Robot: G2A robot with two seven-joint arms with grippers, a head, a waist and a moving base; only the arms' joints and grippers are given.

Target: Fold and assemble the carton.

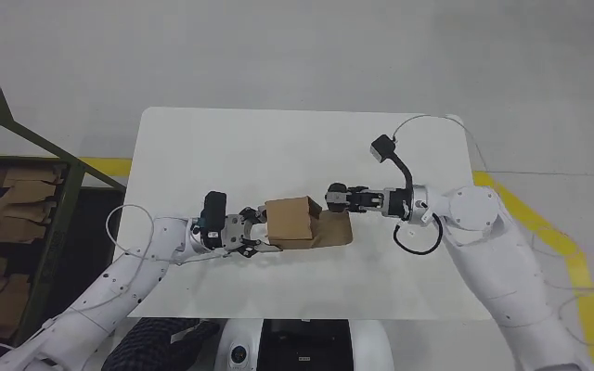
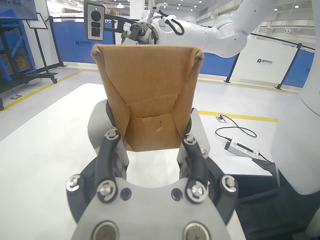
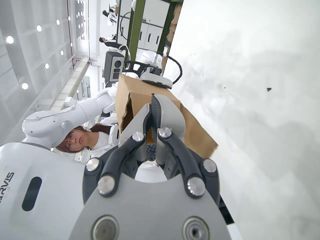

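Observation:
A brown carton (image 1: 288, 219) is held partly folded above the front middle of the white table (image 1: 278, 139), with one flap (image 1: 336, 232) sticking out on its right. My left gripper (image 1: 254, 232) is at the carton's left end. In the left wrist view its fingers (image 2: 100, 118) clamp the two side walls of the carton (image 2: 147, 76). My right gripper (image 1: 326, 199) sits at the carton's right end, above the flap. In the right wrist view this gripper (image 3: 153, 101) has its pads pressed together, tips against the carton (image 3: 138, 96). I see no cardboard between them.
A green rack (image 1: 28, 195) with flat cardboard stands off the table's left side. Bare tabletop lies behind and to both sides of the carton. A cable and power brick (image 2: 241, 148) lie on the floor beyond the table edge.

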